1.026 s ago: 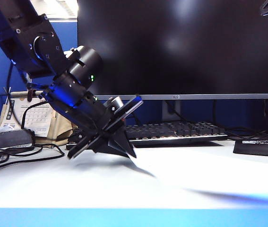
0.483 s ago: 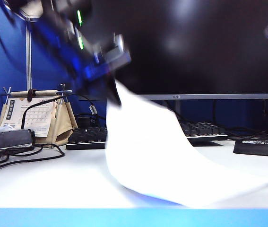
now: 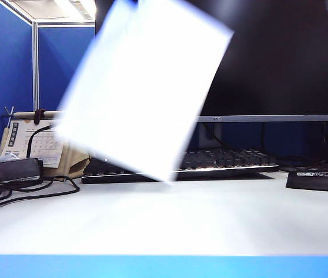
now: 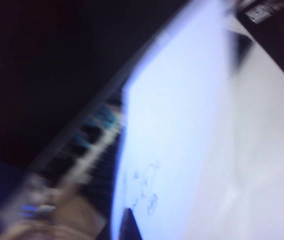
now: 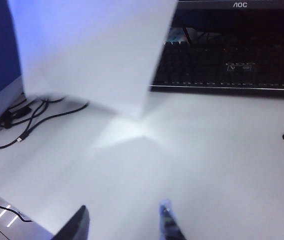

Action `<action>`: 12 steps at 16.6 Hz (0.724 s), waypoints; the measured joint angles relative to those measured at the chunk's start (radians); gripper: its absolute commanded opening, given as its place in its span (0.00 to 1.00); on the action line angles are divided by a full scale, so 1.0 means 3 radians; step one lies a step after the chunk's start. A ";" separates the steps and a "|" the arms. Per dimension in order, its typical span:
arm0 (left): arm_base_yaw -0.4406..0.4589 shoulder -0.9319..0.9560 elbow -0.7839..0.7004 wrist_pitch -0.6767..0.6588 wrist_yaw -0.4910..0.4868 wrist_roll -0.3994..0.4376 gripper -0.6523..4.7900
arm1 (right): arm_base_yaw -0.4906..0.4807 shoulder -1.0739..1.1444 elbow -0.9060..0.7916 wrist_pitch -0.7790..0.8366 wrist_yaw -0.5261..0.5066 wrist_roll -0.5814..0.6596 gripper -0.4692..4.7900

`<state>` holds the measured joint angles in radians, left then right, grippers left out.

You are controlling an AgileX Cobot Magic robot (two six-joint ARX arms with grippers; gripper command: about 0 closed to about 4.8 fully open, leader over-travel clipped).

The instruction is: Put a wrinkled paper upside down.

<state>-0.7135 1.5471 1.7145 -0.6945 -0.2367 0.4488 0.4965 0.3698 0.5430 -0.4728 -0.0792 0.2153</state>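
I see the left gripper (image 4: pixel 126 222) clamped on the paper (image 3: pixel 143 87), lifted above the table (image 3: pixel 210 220); right gripper (image 5: pixel 124 222) gapes, empty.

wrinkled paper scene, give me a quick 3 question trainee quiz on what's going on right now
1. True or false: the large white wrinkled sheet of paper lies flat on the white table.
2. Which hand stands open above the table: left or right?
3. What does the raised sheet partly hide in the exterior view: A) the black keyboard and black monitor, B) the black mouse pad, C) the coiled black cables?

Key
1. False: it hangs in the air, clear of the table.
2. Right hand; the left hand is shut on the sheet's edge.
3. A
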 measured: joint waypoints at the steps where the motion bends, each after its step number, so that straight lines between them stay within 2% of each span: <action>1: -0.0164 -0.0006 0.0149 -0.0076 -0.0200 0.0056 0.11 | -0.0001 0.0023 0.0000 -0.0001 0.0001 0.0001 0.43; 3: -0.0657 -0.0006 0.0206 -0.0256 -0.0561 0.0074 0.11 | 0.0000 0.0027 0.0000 -0.0022 -0.0001 0.0001 0.43; 5: -0.1092 0.0092 0.0193 -0.0626 -0.0628 -0.0242 0.11 | 0.0000 0.0027 0.0000 -0.0041 -0.0003 0.0001 0.43; 6: -0.1209 0.0178 0.0127 -0.0670 -0.0640 -0.0449 0.11 | -0.0001 0.0025 0.0000 -0.0038 -0.0001 0.0001 0.43; 9: -0.1342 0.0464 -0.0398 -0.0585 -0.0366 -0.0712 0.11 | -0.0001 0.0019 0.0001 -0.0034 -0.0003 0.0001 0.43; 12: -0.1291 0.0734 -0.0857 -0.0192 -0.0113 -0.0821 0.11 | -0.0001 0.0005 0.0111 -0.0048 -0.0003 0.0001 0.43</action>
<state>-1.1007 1.7672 1.4574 -0.7521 -0.2707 0.2024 0.4961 0.3714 0.5762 -0.4873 -0.0799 0.2157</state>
